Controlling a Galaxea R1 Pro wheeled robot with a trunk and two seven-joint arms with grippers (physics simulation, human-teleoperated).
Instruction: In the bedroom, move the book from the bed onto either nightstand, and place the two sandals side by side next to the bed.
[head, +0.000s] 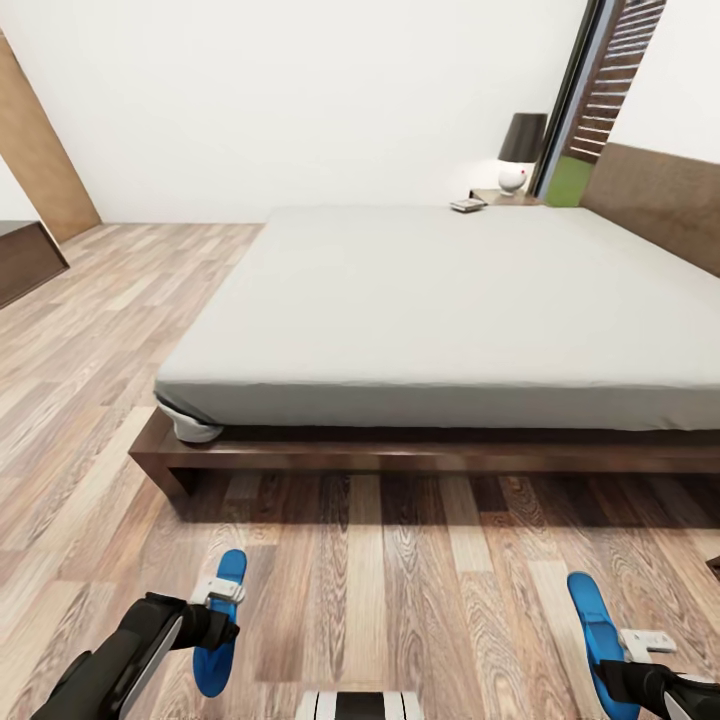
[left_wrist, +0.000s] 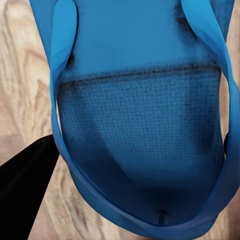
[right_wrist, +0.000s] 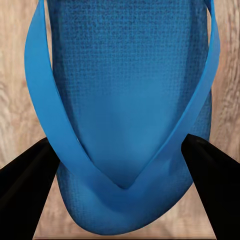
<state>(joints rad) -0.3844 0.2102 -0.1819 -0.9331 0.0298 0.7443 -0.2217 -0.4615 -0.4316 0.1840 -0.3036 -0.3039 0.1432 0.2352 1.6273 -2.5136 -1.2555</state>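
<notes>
We are gripping a blue sandal in each pincer, left pincer (head: 222, 600) and right pincer (head: 622, 655), over the floor (head: 400, 590) beside the bed (head: 440, 300).

No text, label or number can be read on anything in these views

Bed (head: 440, 300) sits at 12 o'clock, headboard (head: 655, 195) at 2. Nightstand (head: 505, 197) is beyond the far side of the bed at 1, lamp (head: 520, 150) on it, small flat object (head: 467, 205) on the bed's far edge in front of it. Long low cabinet (head: 25, 260) is at 10, against the wall. One sandal (head: 220, 625) at 7 over the floor (head: 400, 590), the other sandal (head: 598, 640) at 5, well apart, both in front of the bed.
</notes>
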